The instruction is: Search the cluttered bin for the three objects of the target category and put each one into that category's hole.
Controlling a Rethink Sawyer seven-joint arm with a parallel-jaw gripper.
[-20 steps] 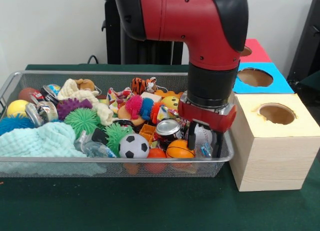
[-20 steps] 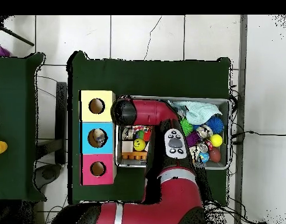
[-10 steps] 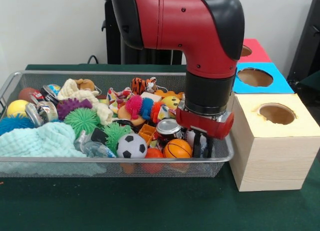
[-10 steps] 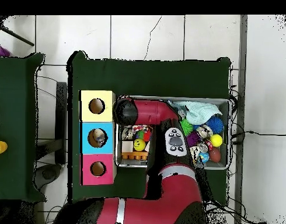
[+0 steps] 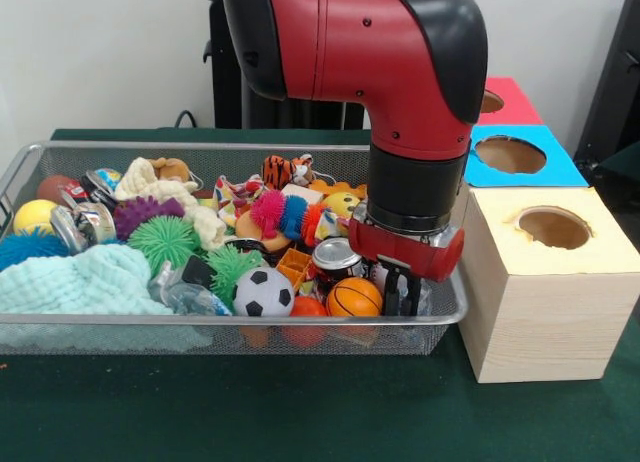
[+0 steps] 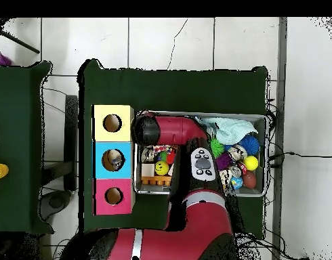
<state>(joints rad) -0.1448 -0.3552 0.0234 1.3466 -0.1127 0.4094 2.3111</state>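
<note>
The silver wire-mesh bin (image 5: 200, 320) is full of toys, balls and cans; it also shows in the overhead view (image 6: 266, 157). My gripper (image 5: 402, 298) is down inside the bin's front right corner, beside the small orange basketball (image 5: 352, 298). Its fingers stand close together on a small see-through plastic bottle (image 5: 426, 298), of which only a glinting bit shows. Another see-through bottle (image 5: 186, 294) with a dark cap lies at the bin's front, left of the soccer ball (image 5: 265, 292). In the overhead view the arm (image 6: 170, 128) hides the gripper.
Three boxes with round holes stand right of the bin: a plain wooden one (image 5: 545, 292) nearest, a blue-topped one (image 5: 515, 154) and a red-topped one (image 5: 512, 102). A shiny can (image 5: 336, 255) stands just left of the gripper. A light green cloth (image 5: 80, 282) lies front left.
The gripper has sunk lower into the bin's front right corner, and its fingers have drawn closer together around the bottle.
</note>
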